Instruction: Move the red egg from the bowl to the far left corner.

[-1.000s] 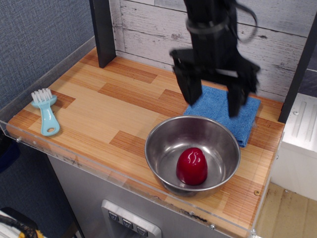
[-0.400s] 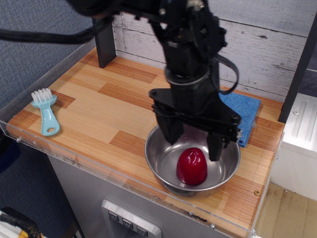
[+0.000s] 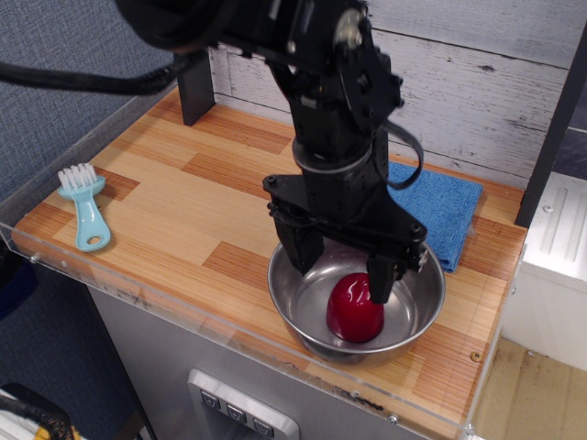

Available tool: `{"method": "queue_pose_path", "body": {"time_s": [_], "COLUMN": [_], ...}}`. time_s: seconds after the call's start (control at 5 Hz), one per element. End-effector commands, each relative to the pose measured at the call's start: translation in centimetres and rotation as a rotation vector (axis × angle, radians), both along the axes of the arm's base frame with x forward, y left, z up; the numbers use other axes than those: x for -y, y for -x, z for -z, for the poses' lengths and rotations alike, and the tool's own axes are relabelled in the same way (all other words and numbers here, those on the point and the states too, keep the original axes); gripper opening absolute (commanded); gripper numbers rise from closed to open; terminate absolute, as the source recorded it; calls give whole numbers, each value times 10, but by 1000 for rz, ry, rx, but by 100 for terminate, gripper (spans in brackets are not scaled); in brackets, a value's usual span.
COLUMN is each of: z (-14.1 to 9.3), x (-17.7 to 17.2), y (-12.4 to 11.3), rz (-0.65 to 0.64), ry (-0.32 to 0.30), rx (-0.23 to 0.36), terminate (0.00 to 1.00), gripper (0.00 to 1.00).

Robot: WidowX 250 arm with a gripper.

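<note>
red egg (image 3: 355, 310): upright inside steel bowl (image 3: 415, 319), ungrasped | gripper (image 3: 345, 264): spread wide, fingers straddling egg top, positioned for pinch | far left corner (image 3: 213, 117): well apart, across surface

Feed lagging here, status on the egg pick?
End effector open, fingers astride egg, inside bowl rim. Egg in bowl, not gripped. Path to far left corner unobstructed.

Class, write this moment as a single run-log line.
phase: reaching | gripper: open, astride red egg | egg: in bowl | far left corner: not reached
</note>
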State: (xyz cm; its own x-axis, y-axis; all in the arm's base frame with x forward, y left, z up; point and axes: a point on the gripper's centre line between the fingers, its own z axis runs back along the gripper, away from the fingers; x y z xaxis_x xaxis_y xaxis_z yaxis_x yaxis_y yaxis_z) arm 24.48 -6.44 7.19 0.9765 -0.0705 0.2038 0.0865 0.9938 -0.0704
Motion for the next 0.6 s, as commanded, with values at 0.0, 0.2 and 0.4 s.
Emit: {"method": "queue_pose_path", "body": {"time_s": [0.0, 0.2, 0.4], "z": [13, 33, 41], "x": [4, 7, 9], "y": [-9, -5, -3], "rz": [-16, -8, -14], "ry": [2, -16, -31], "rx": [37, 16, 2], "terminate": [0, 0, 0], "gripper": [100, 100, 100]}}
